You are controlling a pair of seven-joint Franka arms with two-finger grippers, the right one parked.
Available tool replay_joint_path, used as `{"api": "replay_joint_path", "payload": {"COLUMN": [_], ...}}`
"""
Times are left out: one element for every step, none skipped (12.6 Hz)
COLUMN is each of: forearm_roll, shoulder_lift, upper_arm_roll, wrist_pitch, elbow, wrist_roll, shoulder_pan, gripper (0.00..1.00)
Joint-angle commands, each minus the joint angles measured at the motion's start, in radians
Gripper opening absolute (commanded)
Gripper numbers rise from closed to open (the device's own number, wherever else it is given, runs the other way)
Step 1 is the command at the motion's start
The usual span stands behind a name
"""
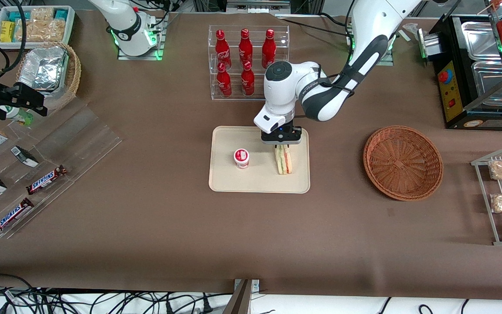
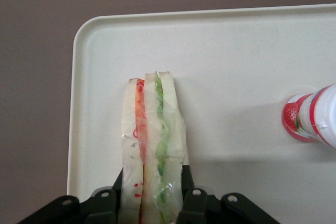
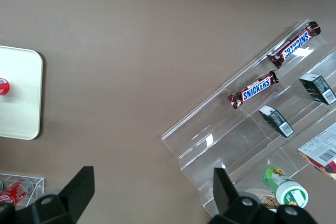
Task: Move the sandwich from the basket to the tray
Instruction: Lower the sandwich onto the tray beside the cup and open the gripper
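Sandwich (image 2: 152, 145) on edge on tray (image 1: 233, 181), near the rim toward the working arm's end, pinched between gripper (image 2: 152, 203) fingers (image 2: 191, 203). Small red-and-white cup (image 1: 241, 158) upright beside it, apart. Bare tray surface between them. Basket (image 1: 402, 162) well apart toward working arm's end. Sandwich's gripped end hidden under wrist.

Matt cream tray (image 2: 220, 51), glossy clear-wrapped sandwich (image 2: 152, 145), woven wicker basket (image 1: 402, 162), gripper (image 2: 152, 203) black plastic.

brown table (image 1: 181, 226), tray (image 1: 225, 179), basket (image 1: 402, 162), bottle rack (image 1: 249, 63)
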Motion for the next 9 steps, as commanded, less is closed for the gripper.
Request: {"api": "replay_joint_path", "payload": {"forearm_roll": [0.032, 0.034, 0.040, 0.043, 0.044, 0.044, 0.043, 0.043, 0.043], "shoulder_lift": [0.008, 0.014, 0.014, 0.014, 0.014, 0.016, 0.016, 0.016, 0.014], "upper_arm_roll": [-0.002, -0.002, -0.002, -0.002, -0.002, -0.002, -0.002, -0.002, -0.002], "wrist_pitch": [0.001, 0.001, 0.001, 0.001, 0.001, 0.001, 0.001, 0.001, 0.000], "elbow": [0.007, 0.007, 0.007, 0.009, 0.009, 0.009, 0.009, 0.012, 0.013], "wrist_roll": [-0.024, -0.024, -0.026, -0.035, -0.038, -0.038, -0.038, -0.038, -0.038], "shoulder_pan": [-0.006, -0.006, -0.006, -0.006, -0.006, -0.011, -0.015, -0.015, -0.015], "gripper": [0.42, 0.42, 0.42, 0.42, 0.43, 0.47, 0.55, 0.70, 0.86]}}
